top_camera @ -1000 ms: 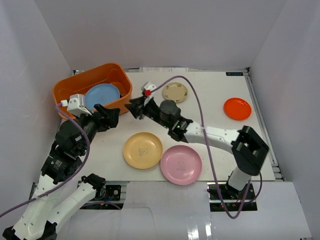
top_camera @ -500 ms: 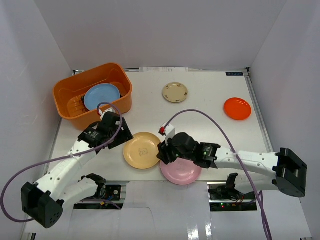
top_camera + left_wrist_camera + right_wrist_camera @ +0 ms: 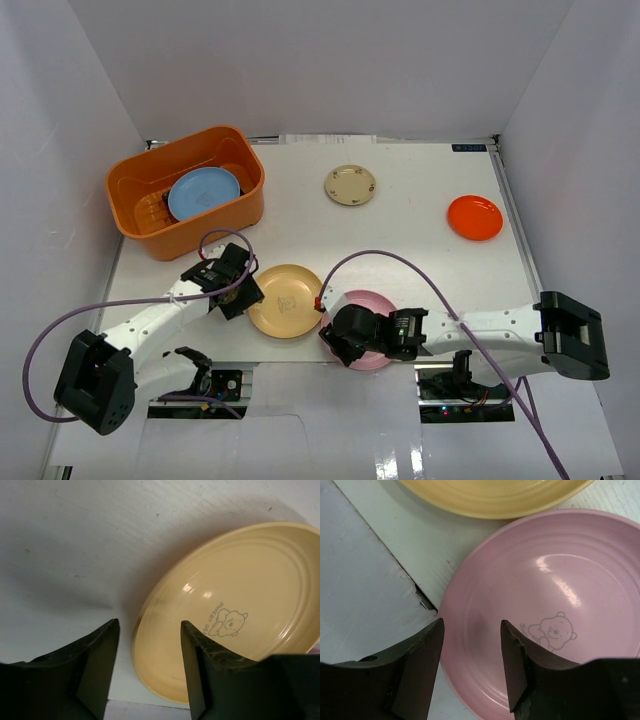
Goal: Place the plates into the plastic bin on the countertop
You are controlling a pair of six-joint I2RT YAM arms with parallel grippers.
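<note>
The counter (image 3: 420, 230) carries the plastic bin (image 3: 190, 232) at far left, well apart from the yellow plate (image 3: 290, 300) and pink plate (image 3: 375, 300), which lie just beside each other at the near edge. The left hand (image 3: 150, 630) and right hand (image 3: 470, 630) each stand spread apart astride a thin rim. A shallow pinch could slip, nudging one plate into the other or off the edge.

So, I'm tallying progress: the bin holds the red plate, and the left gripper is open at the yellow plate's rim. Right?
Not quite: the top view shows the blue plate in the bin; the red plate lies on the table. The left gripper is open at the rim of the yellow plate.
</note>
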